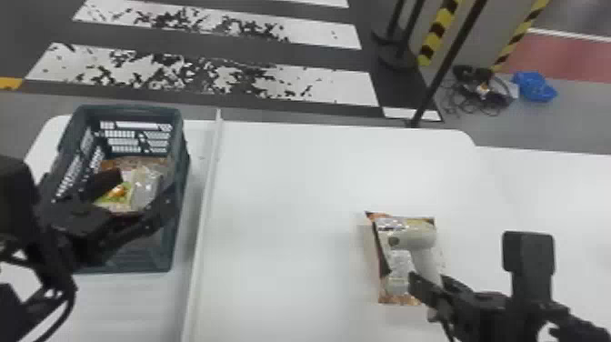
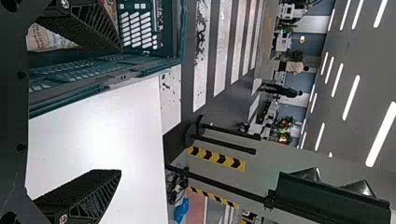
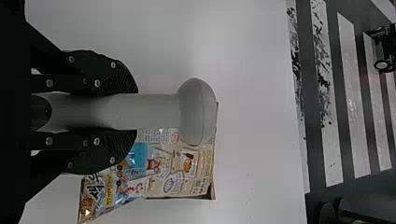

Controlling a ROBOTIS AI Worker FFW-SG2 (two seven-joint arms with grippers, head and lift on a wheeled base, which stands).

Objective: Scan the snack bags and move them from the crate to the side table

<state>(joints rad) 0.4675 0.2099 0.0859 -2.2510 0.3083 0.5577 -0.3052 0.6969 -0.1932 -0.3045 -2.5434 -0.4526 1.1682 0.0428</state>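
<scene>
Glossy plastic-looking snack bag (image 3: 187, 172); matt, smooth grey scanner (image 3: 197, 112).

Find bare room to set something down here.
The white table is bare between the pale strip and the snack packaging; a smaller patch fronts the crate. Crowded: that packaging, where the right gripper holds a scanner, and the crate, by the left gripper.

A smooth white bench (image 1: 282, 204) with a rounded far corner carries the things. A dark green slatted crate (image 1: 132, 257) stands upright on its left part. Just beside the crate, a narrow pale strip (image 1: 207, 195) runs from the far edge towards the near side. Well apart, to the right, a printed snack bag (image 1: 398, 269) lies flat; whether another overlaps it is unclear.
</scene>
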